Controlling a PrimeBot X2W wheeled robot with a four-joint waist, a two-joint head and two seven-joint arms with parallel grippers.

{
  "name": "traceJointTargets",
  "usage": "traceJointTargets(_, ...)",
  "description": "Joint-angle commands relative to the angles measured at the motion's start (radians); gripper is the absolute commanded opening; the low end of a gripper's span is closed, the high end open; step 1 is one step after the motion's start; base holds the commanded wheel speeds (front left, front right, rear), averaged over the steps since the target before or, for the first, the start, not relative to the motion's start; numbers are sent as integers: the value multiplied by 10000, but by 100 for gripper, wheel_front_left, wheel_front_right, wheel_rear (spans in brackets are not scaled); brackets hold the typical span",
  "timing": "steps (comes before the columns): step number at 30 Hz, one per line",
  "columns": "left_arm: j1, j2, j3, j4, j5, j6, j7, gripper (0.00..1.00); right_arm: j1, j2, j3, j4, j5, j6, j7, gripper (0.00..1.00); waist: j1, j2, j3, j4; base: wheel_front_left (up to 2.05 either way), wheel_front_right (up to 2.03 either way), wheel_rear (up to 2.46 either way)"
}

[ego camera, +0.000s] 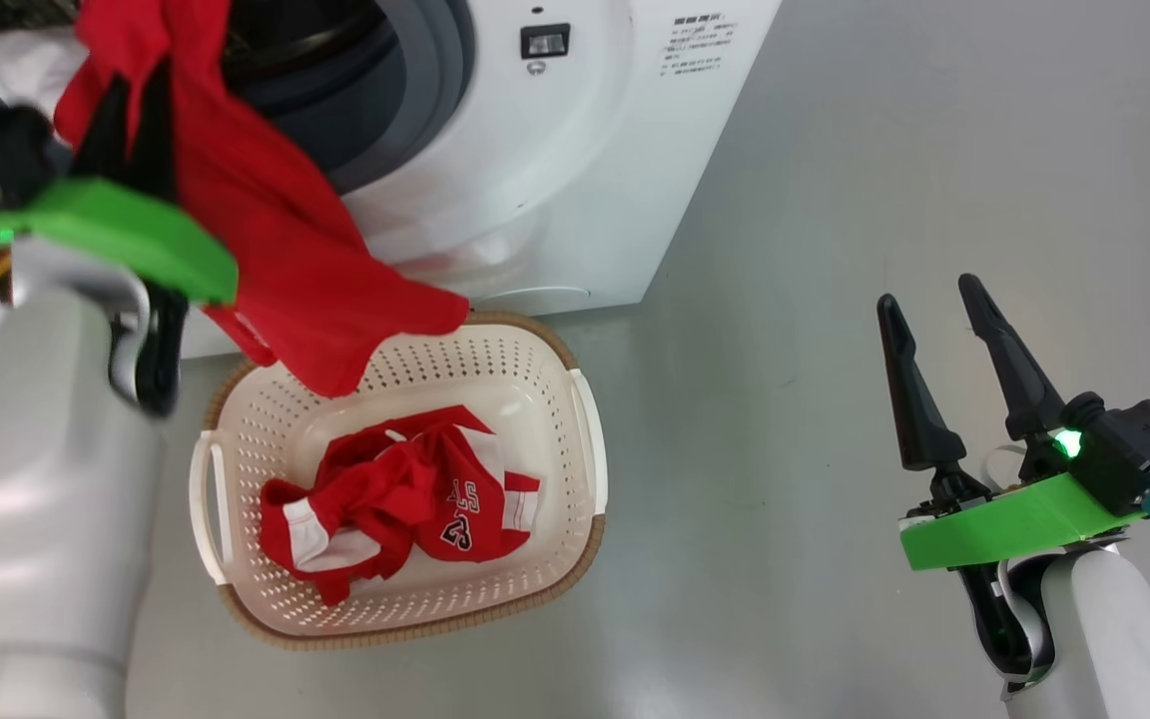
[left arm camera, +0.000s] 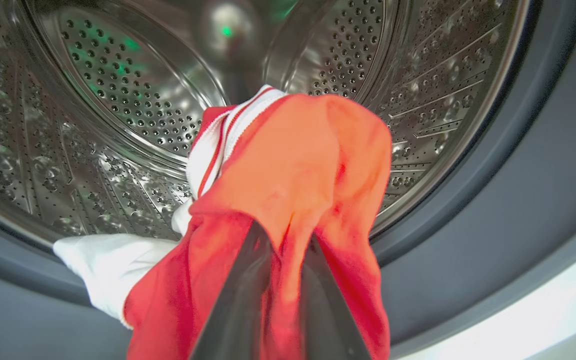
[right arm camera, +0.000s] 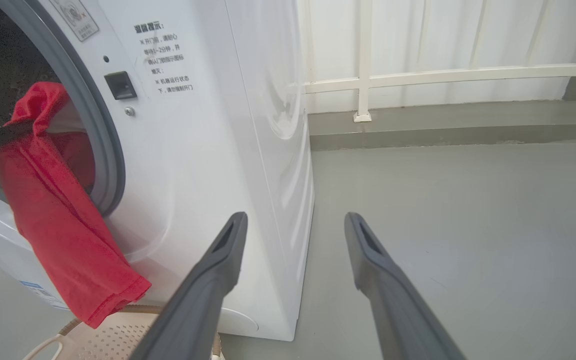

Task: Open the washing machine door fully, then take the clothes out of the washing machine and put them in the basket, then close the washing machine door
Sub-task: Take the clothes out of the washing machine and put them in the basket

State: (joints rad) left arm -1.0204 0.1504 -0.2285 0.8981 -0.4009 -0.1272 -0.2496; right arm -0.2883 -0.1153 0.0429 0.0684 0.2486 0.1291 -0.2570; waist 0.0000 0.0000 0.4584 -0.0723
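Note:
My left gripper is shut on a red garment of the clothes, which hangs before the washing machine's uncovered opening and over the basket. In the left wrist view the gripper pinches the red cloth in front of the steel drum. A white piece lies on the grey gasket. More red clothes with white trim lie in the basket. My right gripper stands open and holds nothing, over the floor to the right. The washing machine door is out of view.
Grey floor stretches to the right of the machine and basket. In the right wrist view a white railing and wall stand behind the machine, the garment hangs above the basket's rim, and the open right gripper points at the machine's corner.

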Motion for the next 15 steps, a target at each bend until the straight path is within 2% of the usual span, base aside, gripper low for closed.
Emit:
traceJointTargets(1,504,472,297,-718,-16,66,-119,0,246,-24,172,-247,-12,16,-48,100,0,0,-94,40,0,0,0)
traceJointTargets(9,3239,609,641,-3406,-121,438,-93,0,389,-46,207,-228,28,16,-48,100,0,0,-297,81,0,0,0)
traceJointTargets(15,5043,744,707,-5371,-279,869,390,0,468,-55,240,-197,60,16,-48,100,0,0,-403,98,0,0,0)
